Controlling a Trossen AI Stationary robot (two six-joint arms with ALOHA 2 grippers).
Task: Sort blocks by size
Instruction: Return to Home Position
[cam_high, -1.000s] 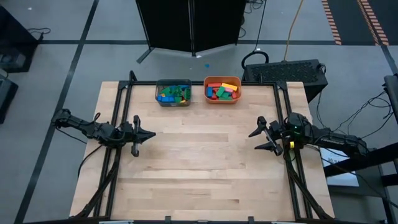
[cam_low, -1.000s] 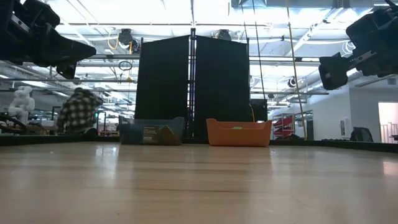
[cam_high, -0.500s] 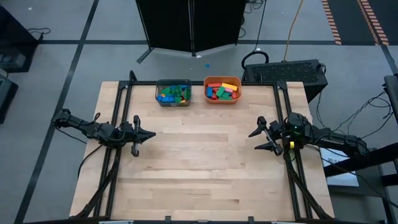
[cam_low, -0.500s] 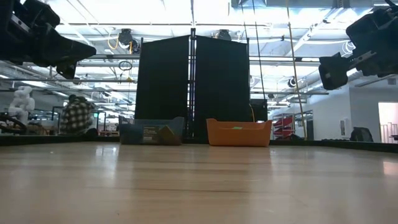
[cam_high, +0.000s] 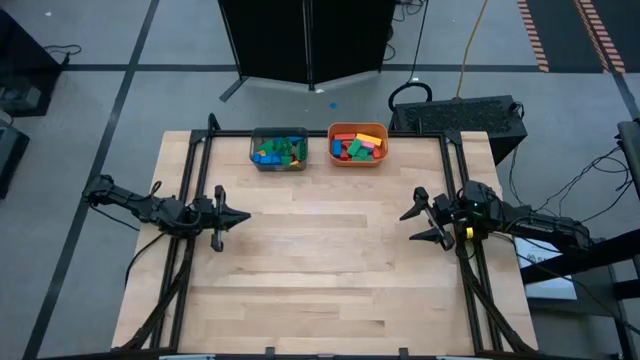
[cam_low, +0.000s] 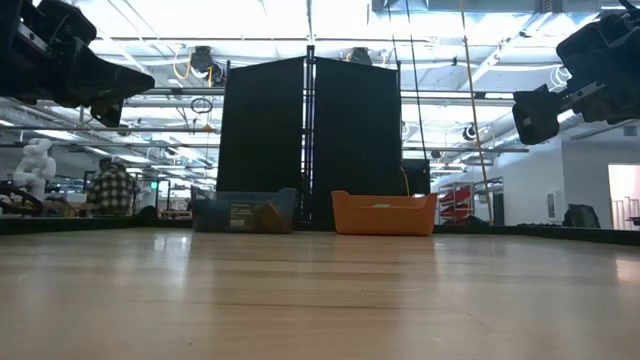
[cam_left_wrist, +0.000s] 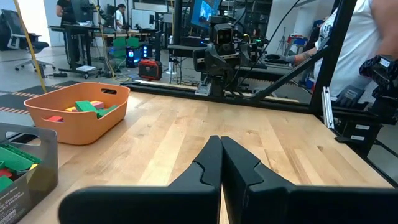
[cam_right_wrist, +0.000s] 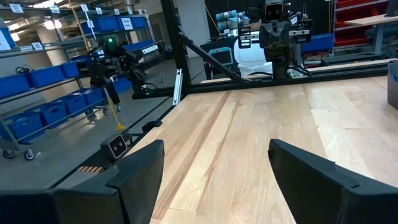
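Note:
The blocks lie in two bins at the table's far edge: small green, blue and red ones in the grey bin, and red, green, yellow and blue ones in the orange bin. My left gripper hovers over the table's left side, shut and with nothing in it. My right gripper hovers over the right side, open and with nothing between its fingers. Both point level toward the table's middle, well clear of the bins.
Bare wooden tabletop stretches between the two arms. A black metal frame runs along the table's left, right and far sides. A dark panel stands behind the bins. A person is in the room beyond.
Both arms have kept still. Only the person in the room behind the table has shifted.

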